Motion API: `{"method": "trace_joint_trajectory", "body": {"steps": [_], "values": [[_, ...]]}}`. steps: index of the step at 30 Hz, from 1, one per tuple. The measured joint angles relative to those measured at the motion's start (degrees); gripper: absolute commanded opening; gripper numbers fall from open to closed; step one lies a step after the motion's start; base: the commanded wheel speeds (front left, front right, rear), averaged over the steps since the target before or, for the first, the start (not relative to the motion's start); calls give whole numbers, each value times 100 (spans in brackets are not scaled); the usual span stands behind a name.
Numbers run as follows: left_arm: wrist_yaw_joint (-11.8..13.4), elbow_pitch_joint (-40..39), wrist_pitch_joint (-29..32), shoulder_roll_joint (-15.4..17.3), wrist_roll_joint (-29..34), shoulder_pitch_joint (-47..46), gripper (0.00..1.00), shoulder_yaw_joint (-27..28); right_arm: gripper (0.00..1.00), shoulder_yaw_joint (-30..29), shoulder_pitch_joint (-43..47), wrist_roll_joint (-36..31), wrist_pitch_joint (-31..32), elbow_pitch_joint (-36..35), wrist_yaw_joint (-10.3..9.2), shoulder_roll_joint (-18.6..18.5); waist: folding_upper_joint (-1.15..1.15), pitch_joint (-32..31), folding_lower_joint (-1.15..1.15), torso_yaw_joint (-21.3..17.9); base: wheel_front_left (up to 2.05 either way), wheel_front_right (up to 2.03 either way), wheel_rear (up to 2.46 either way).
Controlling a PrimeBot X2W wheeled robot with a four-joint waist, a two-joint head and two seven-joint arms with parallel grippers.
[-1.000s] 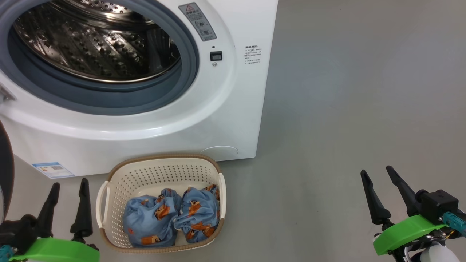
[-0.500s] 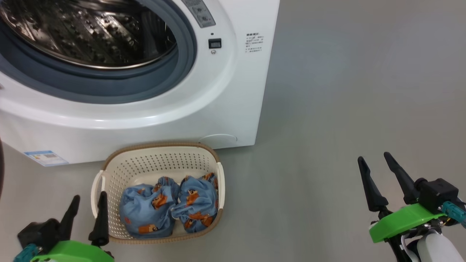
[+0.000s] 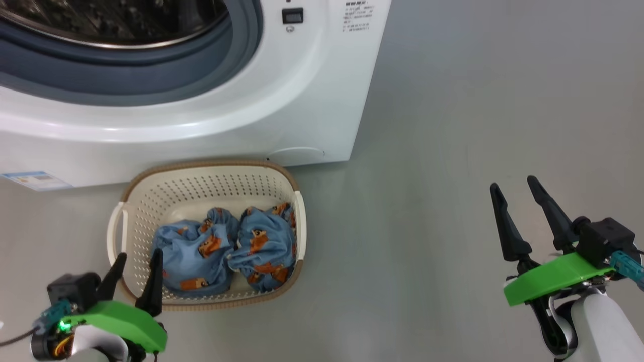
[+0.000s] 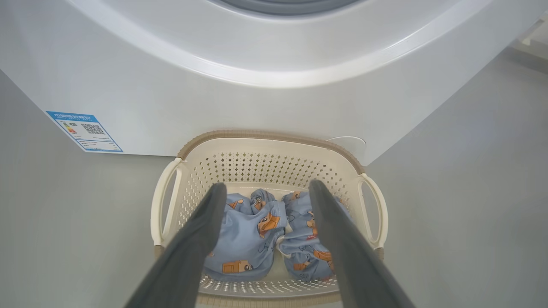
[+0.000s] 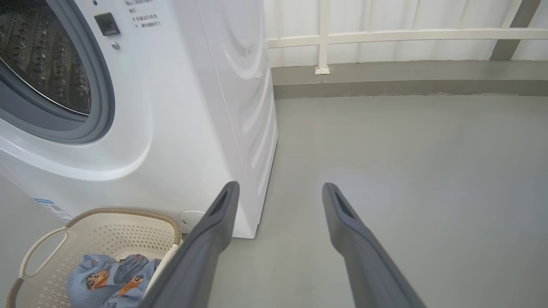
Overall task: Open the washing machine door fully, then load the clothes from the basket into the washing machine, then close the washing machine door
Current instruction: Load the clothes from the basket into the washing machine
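two bundles of clothes in one basket, just in front of one washing machine. two tools, both wide and empty: left tool at the basket's near rim, right tool well apart.

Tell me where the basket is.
Head view, lower left: the basket sits on the floor just before the washer, the left gripper at its near rim.

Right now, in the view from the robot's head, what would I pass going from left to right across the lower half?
Blue label sticker on the washing machine → basket holding the clothes → grey floor → right arm's fingers, open.
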Motion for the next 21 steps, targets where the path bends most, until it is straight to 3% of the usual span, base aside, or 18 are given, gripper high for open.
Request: {"method": "trace_joint_trajectory", "body": {"steps": [21], "values": [[0, 1829, 0, 506, -1224, -2026, 100, -1647, 100, 145, -968, -205, -1, -211, 0, 309, 0, 1572, 0, -238, 0, 0, 0]]}}
